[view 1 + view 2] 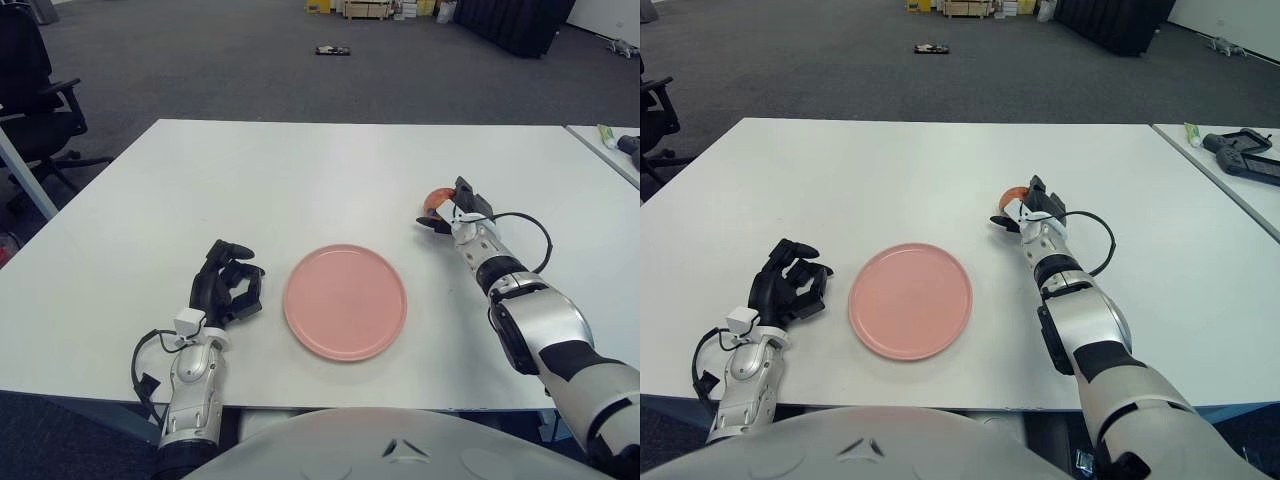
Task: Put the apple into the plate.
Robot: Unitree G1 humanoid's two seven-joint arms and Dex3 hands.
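Underneath, white table (300, 180), grey carpet (200, 60)

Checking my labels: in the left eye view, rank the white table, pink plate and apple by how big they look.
1. White rectangular table
2. Round pink plate
3. Reddish apple, mostly hidden by the right robot hand, so only part of it counts.

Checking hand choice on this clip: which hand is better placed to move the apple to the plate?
Right. The right hand is already closed around the apple, right of the pink plate. The left hand shows left of the plate, holding nothing.
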